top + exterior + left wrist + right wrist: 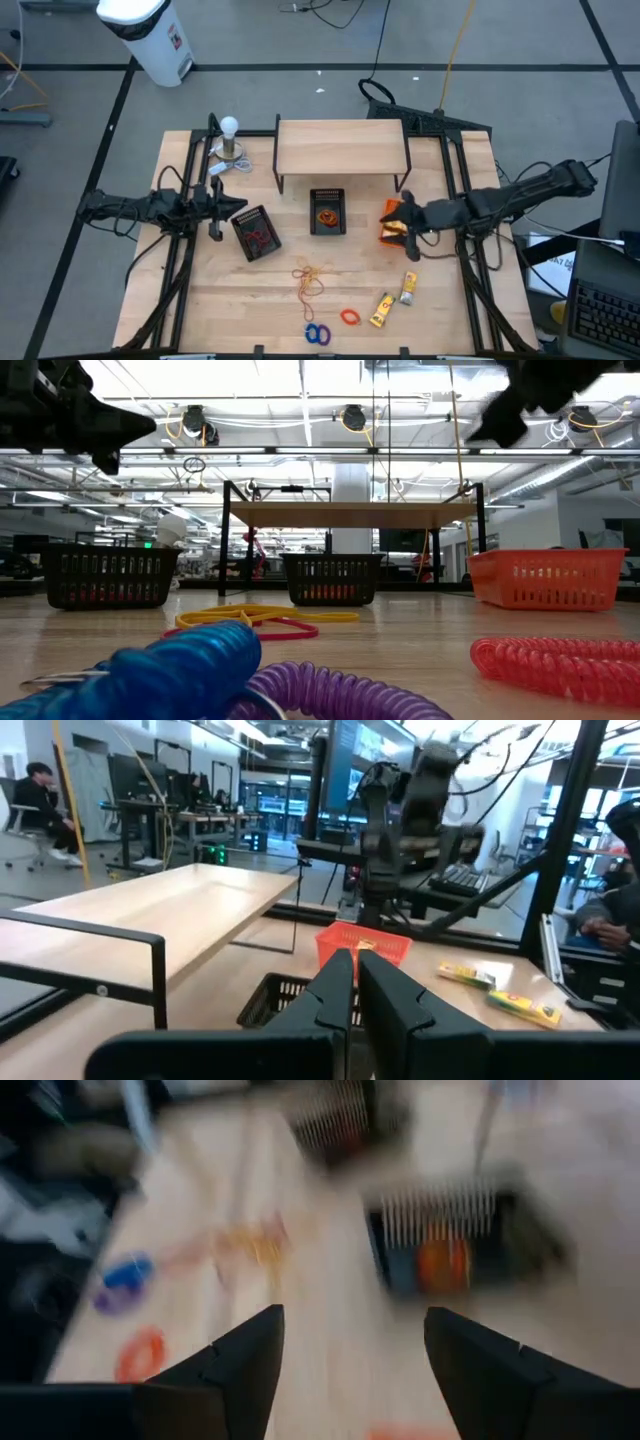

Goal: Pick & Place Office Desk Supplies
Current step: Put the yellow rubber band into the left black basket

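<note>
The desk supplies lie loose on the near half of the table: tan and orange rubber bands [310, 278], blue and purple rings [317, 334], an orange ring [349, 317] and two yellow packets [382, 310] [409, 288]. My right gripper [355, 1350] is open with nothing between its fingers and hovers over the orange bin [390, 222]. My left gripper [355, 985] is shut and empty, held above the table's left side next to the left black mesh bin [258, 232]. A second black mesh bin [327, 212] in the middle holds orange bands.
A wooden shelf on black legs [340, 148] spans the far middle of the table. A white bulb on a metal base [230, 140] stands at the far left. Bare wood lies between the bins and the loose items near the front edge.
</note>
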Tool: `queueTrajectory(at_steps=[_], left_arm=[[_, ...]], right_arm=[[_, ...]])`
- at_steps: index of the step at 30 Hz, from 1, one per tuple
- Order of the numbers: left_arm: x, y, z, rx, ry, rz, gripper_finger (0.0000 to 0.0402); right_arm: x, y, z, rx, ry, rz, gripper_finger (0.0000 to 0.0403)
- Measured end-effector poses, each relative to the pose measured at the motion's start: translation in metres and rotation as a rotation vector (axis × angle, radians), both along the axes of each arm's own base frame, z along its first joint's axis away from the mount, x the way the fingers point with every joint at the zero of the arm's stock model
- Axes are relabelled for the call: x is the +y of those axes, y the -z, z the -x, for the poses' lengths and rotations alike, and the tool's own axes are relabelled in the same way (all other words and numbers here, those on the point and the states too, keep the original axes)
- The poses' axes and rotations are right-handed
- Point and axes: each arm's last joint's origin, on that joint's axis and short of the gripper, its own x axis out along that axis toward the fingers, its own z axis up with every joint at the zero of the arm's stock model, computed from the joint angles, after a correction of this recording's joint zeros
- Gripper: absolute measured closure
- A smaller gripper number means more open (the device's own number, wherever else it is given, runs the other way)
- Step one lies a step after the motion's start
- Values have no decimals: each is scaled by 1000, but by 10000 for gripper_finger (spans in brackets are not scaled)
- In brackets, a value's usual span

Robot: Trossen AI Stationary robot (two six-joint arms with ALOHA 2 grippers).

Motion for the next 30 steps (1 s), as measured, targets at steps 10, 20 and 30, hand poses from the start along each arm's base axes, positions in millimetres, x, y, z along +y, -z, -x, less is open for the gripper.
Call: queueTrajectory(at_steps=[10,20,30], left_arm=[[0,5,0,41,-2,72,380],[1,11,-1,99,-28,75,380],[1,-1,0,-8,-49,-56,380]], right_arm=[[-7,-44,1,-430,-118,178,217],[-31,-58,32,-501,-192,176,347],[-54,-15,47,-543,-124,93,393]])
